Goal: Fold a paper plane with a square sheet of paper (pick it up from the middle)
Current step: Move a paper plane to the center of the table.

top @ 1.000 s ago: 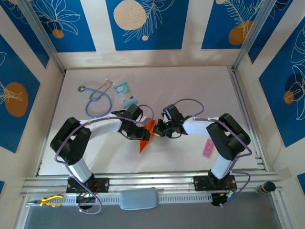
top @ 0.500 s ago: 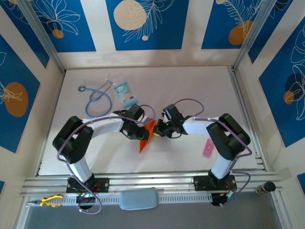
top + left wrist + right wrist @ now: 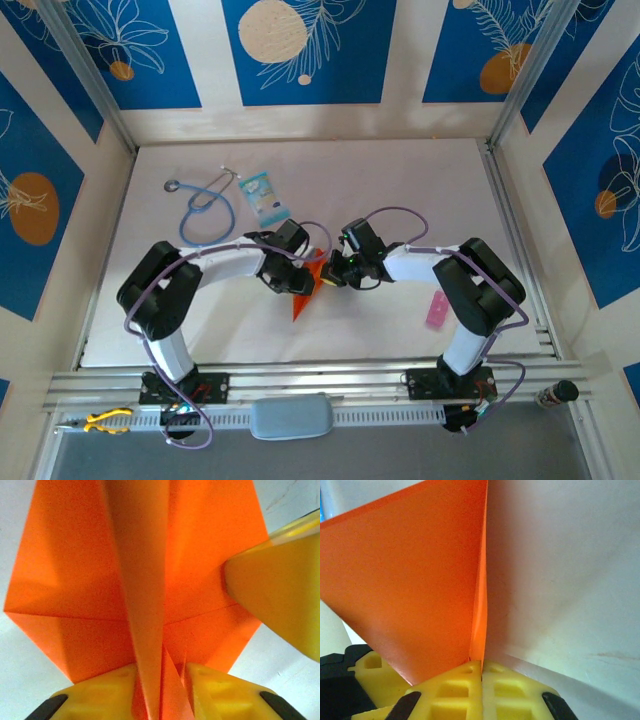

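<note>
The square sheet of paper is folded into an orange paper plane, a long triangle whose tip points toward the near edge. It is held up between both grippers at the table's middle. My left gripper comes from the left, and its yellow fingers close on the raised centre crease of the plane. My right gripper comes from the right and is shut on the plane's edge, its pads meeting. In the left wrist view a finger of the right gripper presses against the wing.
A blue stethoscope and a light-blue packet lie at the back left. A pink strip lies near the right arm's base. Metal rails run along the near edge, with yellow pliers below them.
My left gripper has narrowed onto the centre crease and its arm has shifted slightly right. The right gripper and the paper have stayed in place.
</note>
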